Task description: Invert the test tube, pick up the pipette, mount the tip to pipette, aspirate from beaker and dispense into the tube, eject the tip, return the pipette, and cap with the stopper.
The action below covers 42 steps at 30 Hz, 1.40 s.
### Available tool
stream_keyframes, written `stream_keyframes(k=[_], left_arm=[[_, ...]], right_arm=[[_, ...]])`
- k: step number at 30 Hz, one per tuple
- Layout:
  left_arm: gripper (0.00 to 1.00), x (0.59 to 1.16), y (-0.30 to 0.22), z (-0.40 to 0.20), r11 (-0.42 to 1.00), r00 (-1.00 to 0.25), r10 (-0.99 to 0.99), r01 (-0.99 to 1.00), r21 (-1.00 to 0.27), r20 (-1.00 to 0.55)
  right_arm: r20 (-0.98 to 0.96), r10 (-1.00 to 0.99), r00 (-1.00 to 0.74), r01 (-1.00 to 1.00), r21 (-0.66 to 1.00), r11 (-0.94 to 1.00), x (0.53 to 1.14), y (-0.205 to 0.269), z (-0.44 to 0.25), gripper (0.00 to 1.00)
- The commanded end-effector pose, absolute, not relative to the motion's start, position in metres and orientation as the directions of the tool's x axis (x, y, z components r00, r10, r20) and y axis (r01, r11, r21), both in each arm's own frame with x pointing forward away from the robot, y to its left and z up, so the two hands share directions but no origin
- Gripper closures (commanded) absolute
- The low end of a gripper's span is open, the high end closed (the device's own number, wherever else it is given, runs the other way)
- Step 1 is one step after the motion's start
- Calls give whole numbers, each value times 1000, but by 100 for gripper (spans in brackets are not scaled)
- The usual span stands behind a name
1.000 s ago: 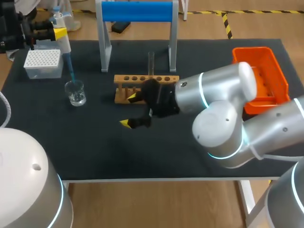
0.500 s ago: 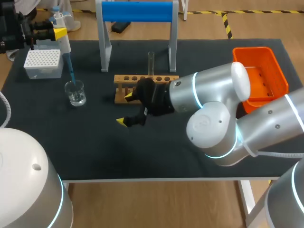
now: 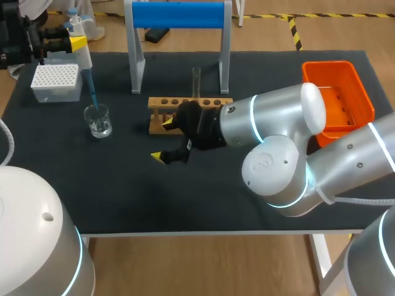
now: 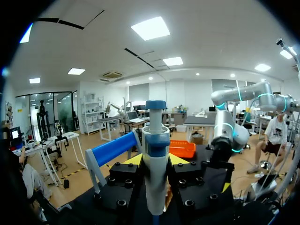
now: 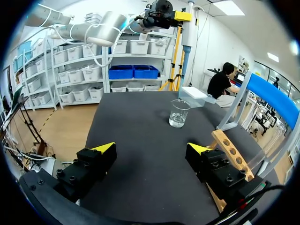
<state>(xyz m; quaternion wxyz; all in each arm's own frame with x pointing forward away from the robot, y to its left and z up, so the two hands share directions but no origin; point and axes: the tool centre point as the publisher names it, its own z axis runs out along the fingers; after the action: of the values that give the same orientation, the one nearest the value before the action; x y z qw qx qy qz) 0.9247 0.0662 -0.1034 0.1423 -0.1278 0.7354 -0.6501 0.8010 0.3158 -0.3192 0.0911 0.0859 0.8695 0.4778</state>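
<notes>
Tip box (image 3: 56, 82) at my far left, beaker (image 3: 98, 120) just before it; rack (image 3: 190, 106) mid-table, tube (image 3: 196, 82) upright at it; bin (image 3: 345, 98) far right.

No lettering, number or sign can be read in any view. The white-and-blue plastic pipette (image 4: 155, 159), the white plastic tip box (image 3: 55, 81) and the clear glass beaker (image 3: 98, 120) show no mark large enough to make out.

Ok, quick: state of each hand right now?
Left hand: shut on the pipette.
Right hand: open, holding nothing.
</notes>
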Motion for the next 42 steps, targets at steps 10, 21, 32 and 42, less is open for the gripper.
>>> stream_keyframes(k=[10,21,32,42], left_arm=[[100,924,66,-104,120,-926,-375,0,-993,-45],[100,924,66,-104,120,-926,-375,0,-993,-45],[100,936,67,-112,133,-930,-361,20,-991,-67],[100,941,75,-126,115,-925,-374,29,-993,-70]], right_arm=[[-78,241,-967,63,847,527,800,318,-321,0],[-78,241,-967,63,847,527,800,318,-321,0],[-78,241,-967,63,847,527,800,318,-321,0],[-78,241,-967,63,847,527,800,318,-321,0]])
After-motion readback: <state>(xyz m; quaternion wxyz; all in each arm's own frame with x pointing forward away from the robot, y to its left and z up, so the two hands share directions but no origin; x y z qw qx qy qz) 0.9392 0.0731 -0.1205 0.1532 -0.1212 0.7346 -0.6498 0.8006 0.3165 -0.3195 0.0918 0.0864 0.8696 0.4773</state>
